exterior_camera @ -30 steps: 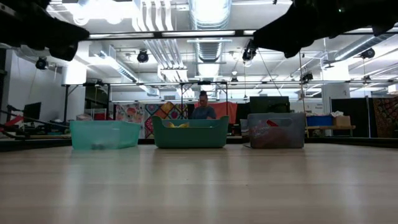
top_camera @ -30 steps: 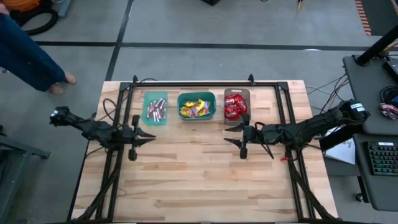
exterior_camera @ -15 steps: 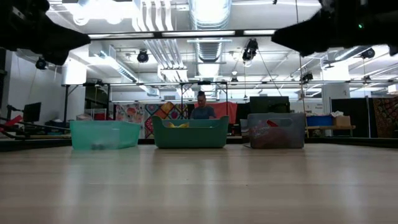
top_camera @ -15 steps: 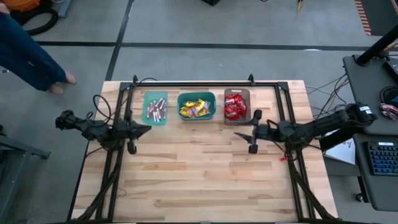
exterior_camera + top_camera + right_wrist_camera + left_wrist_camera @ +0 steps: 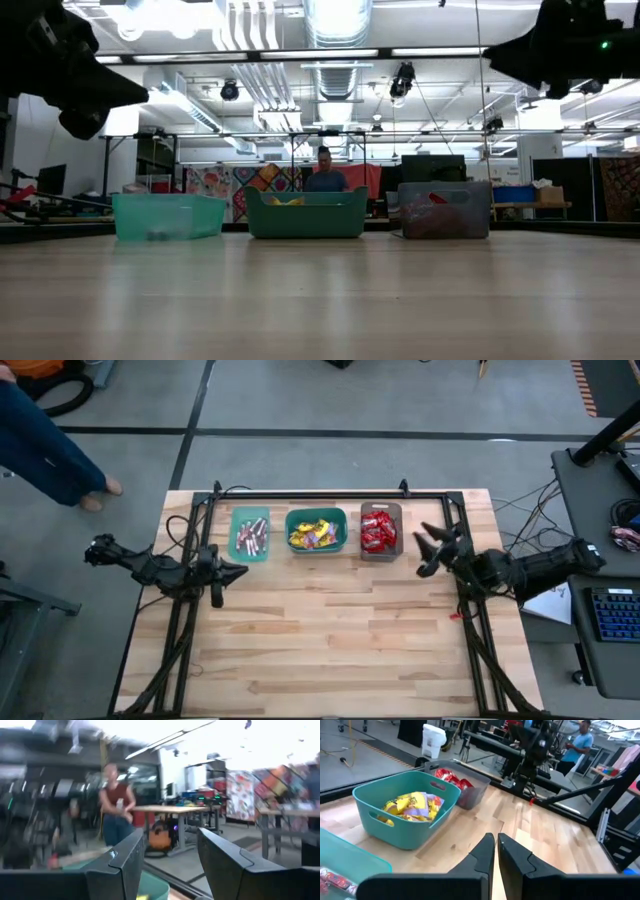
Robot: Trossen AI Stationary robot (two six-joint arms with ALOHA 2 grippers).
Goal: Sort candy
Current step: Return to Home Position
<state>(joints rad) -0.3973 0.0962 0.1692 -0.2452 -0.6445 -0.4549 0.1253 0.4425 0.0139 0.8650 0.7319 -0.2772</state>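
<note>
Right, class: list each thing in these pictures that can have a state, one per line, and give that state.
Left claw: shut, empty.
Right claw: open, empty.
Pale teal bin: upright, holds pinkish sticks.
Green bin: upright, holds yellow packets.
Grey-brown bin: upright, holds red packets.

Bright ceiling lights [image 5: 335,20] with glare in the low view; evenly lit, soft-shadowed table [image 5: 330,630].

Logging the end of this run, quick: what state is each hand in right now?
Left hand: closed, holding nothing.
Right hand: open, holding nothing.
</note>
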